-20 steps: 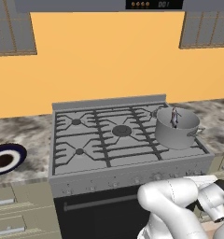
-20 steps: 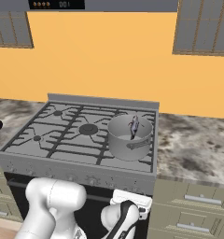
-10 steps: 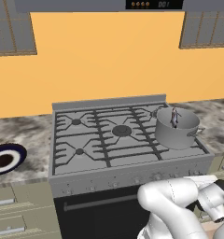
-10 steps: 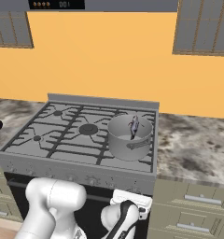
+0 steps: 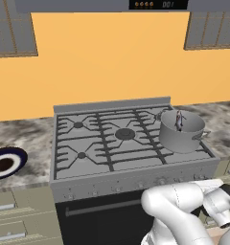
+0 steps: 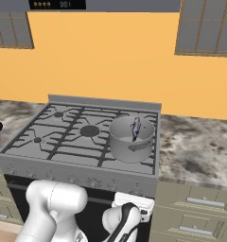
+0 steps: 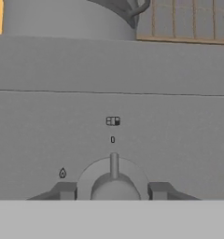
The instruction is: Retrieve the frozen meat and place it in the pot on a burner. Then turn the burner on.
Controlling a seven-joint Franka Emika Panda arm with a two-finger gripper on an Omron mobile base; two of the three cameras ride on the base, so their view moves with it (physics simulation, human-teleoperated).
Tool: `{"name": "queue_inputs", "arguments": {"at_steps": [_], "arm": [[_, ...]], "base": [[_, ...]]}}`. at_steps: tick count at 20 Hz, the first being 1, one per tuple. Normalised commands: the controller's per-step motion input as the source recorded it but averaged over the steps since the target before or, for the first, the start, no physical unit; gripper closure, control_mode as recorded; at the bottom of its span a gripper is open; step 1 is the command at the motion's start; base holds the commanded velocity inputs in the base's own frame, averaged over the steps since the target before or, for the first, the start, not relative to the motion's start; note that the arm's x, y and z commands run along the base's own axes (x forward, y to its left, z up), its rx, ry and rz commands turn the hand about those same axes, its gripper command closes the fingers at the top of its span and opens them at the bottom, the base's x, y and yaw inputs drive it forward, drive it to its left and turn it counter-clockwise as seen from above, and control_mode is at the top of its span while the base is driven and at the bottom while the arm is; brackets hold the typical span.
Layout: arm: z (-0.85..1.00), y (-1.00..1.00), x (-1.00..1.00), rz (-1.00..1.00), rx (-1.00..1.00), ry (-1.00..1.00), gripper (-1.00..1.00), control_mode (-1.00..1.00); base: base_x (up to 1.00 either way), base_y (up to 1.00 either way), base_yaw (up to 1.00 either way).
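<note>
The frozen meat (image 6: 135, 127) already stands in the pot (image 6: 131, 139) on the stove's (image 5: 107, 143) front right burner. The pincer (image 7: 113, 189) is open, fingers flanking the knob (image 7: 114, 184), seemingly not yet touching, ready to turn it.
</note>
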Motion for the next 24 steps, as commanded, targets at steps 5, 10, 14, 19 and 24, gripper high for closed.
{"name": "queue_inputs", "arguments": {"at_steps": [5,10,14,19,24], "arm": [[-0.01,0.02,0.00,0.11,-0.29,0.10,1.00,-1.00],[-0.15,0.03,0.07,0.11,-0.39,0.09,1.00,-1.00],[-0.31,0.17,0.00,0.03,-0.51,-0.10,1.00,-1.00],[-0.36,0.24,0.04,0.00,-0.59,-0.08,1.00,-1.00],[-0.25,0.15,0.08,0.00,-0.48,-0.03,1.00,-1.00]], "base": [[0.00,0.00,0.00],[0.00,0.00,0.00],[0.00,0.00,0.00],[0.00,0.00,0.00],[0.00,0.00,0.00]]}}
